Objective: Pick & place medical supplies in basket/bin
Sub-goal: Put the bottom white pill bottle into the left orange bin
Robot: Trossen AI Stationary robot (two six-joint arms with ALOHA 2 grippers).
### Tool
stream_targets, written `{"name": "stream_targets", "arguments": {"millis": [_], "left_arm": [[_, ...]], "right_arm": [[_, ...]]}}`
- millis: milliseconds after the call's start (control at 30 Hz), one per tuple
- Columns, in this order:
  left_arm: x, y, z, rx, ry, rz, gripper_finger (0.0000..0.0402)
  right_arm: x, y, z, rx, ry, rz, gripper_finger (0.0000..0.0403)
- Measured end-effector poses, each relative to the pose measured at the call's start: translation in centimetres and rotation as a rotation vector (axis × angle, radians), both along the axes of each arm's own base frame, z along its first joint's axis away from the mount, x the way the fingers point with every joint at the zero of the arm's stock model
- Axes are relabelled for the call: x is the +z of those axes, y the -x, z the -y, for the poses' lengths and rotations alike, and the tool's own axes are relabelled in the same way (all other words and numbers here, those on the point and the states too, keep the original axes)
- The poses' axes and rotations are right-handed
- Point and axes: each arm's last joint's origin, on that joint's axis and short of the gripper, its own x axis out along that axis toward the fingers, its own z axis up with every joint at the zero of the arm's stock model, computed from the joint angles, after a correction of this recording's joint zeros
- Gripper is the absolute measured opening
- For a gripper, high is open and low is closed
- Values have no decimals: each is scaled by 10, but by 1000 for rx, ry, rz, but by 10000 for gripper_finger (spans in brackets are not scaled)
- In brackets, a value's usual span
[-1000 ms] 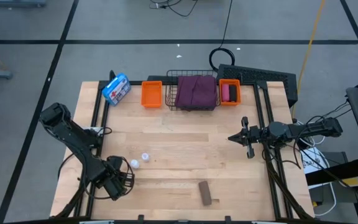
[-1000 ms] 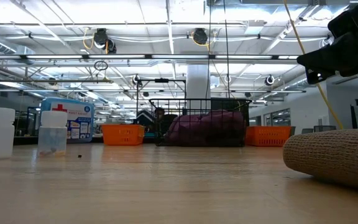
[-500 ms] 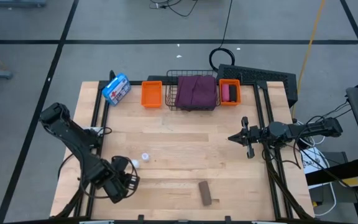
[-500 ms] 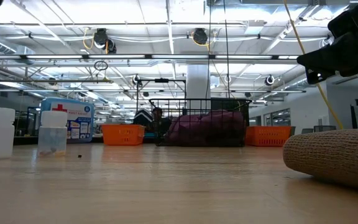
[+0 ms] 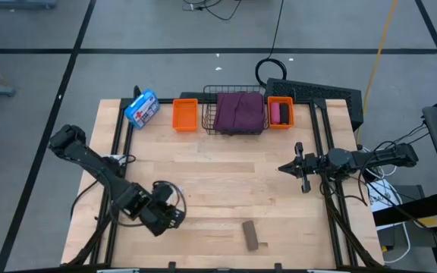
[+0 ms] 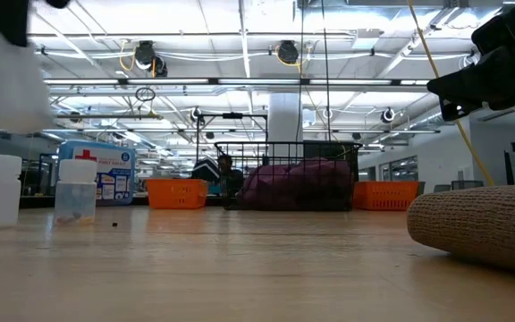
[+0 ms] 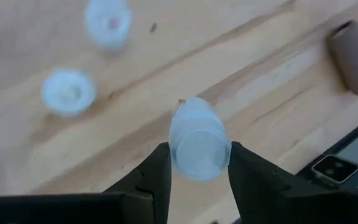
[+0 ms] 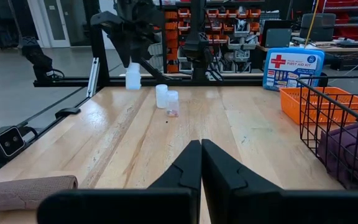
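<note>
left gripper point(image 7: 194, 163) is clamped on a tiny white plastic vial point(image 7: 197, 142), lifted clear of the pale wooden table point(image 5: 226, 182) near its front-left; the other two small white vials point(image 8: 167, 99) stand on the wood just beside each other, close under that arm; carried vial's long axis runs along the fingers, base end outward; likely drop is the left orange plastic rectangular bin point(image 5: 185, 114), which lies across the table toward the back edge, away from the gripper, next to the black rectangular wire basket point(image 5: 239, 112) holding the maroon folded cloth point(image 5: 240, 111); right orange plastic bin point(image 5: 280, 113) has a pink roll and a black roll in it; brown bandage-like roll point(image 5: 251, 235) lies flat at the front edge, roughly mid-table, right arm slightly nearer; right gripper point(image 8: 201, 163) waits mid-right with fingers closed together, holding nothing; blue-and-white pouch with a red mark point(image 5: 141, 108) at back-left; industrial room with shelving behind
</note>
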Motion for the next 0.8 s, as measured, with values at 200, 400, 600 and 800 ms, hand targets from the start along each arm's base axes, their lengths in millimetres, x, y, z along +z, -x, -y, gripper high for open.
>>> {"name": "stream_targets", "arguments": {"millis": [200, 400, 600, 800], "left_arm": [[4, -24, -19, -106, -55, 102, 136], [9, -49, -45, -214, -96, 199, 136], [13, -68, -78, -305, -108, 244, 136], [14, -80, -121, -363, -120, 269, 136]], "right_arm": [[0, 0, 0, 0, 0, 0, 0], [0, 0, 0, 0, 0, 0, 0], [0, 0, 0, 0, 0, 0, 0], [0, 0, 0, 0, 0, 0, 0]]}}
